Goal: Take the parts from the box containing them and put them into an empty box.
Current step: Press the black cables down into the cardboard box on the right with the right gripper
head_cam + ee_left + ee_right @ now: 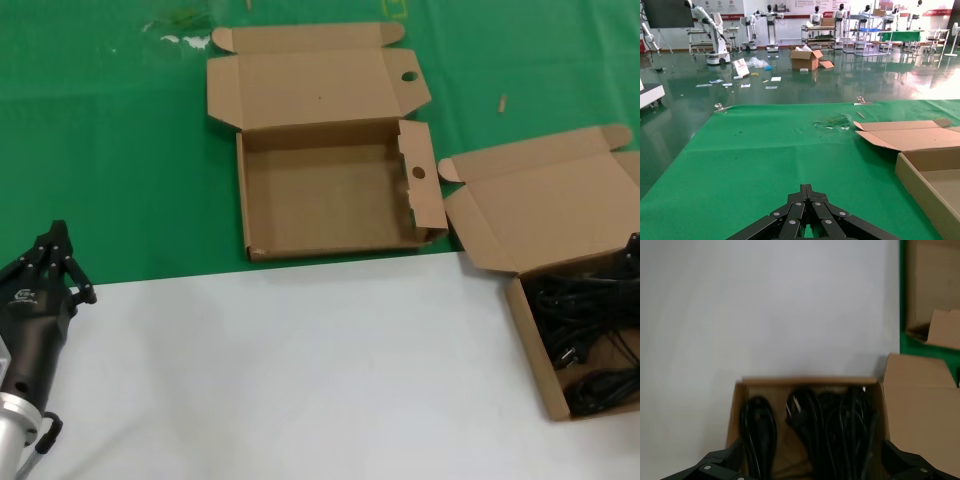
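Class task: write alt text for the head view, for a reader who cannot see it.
Two open cardboard boxes sit on a green and white table: an empty box with round punched holes at centre, and at the right edge a box holding coiled black cables. The left gripper, shut, rests at lower left.

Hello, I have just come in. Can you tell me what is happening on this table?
A two-armed robot is moving black power cables between cardboard boxes. The cables lie in the open box at the robot's right. The right gripper hangs open over them, holding nothing. The box with punched holes stands open and empty on the green cloth. The left gripper waits, shut, at the left above the edge of the green cloth.
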`<action>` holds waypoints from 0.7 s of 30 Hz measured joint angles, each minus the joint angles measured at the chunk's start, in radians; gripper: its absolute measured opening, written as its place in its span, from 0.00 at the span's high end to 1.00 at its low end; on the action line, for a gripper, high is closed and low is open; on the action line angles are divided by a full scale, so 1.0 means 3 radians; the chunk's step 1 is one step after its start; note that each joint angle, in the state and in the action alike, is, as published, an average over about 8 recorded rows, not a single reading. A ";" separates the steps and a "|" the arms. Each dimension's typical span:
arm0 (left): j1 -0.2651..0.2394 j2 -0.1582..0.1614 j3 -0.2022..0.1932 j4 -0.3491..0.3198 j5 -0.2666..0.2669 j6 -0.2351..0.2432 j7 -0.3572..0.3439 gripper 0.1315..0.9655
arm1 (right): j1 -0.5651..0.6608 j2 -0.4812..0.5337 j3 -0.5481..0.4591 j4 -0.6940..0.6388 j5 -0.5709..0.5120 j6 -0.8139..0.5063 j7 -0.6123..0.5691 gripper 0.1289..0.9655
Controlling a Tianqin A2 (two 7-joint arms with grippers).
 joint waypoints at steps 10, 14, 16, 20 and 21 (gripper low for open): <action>0.0000 0.0000 0.0000 0.0000 0.0000 0.0000 0.0000 0.99 | 0.0225 -0.0232 0.0041 -0.0317 -0.0421 -0.0205 -0.0307 0.09; 0.0000 0.0000 0.0000 0.0000 0.0000 0.0000 -0.0001 0.99 | 0.0243 -0.0284 0.0083 -0.0378 -0.0528 -0.0218 -0.0334 0.15; 0.0000 0.0000 0.0000 0.0000 0.0001 0.0000 -0.0001 0.99 | 0.0247 -0.0304 0.0106 -0.0398 -0.0572 -0.0216 -0.0332 0.17; 0.0000 0.0000 0.0000 0.0000 0.0001 0.0000 -0.0001 0.99 | 0.0257 -0.0342 0.0147 -0.0434 -0.0641 -0.0212 -0.0323 0.27; 0.0000 0.0000 0.0000 0.0000 0.0001 0.0000 -0.0001 0.99 | 0.0260 -0.0352 0.0157 -0.0445 -0.0654 -0.0212 -0.0325 0.30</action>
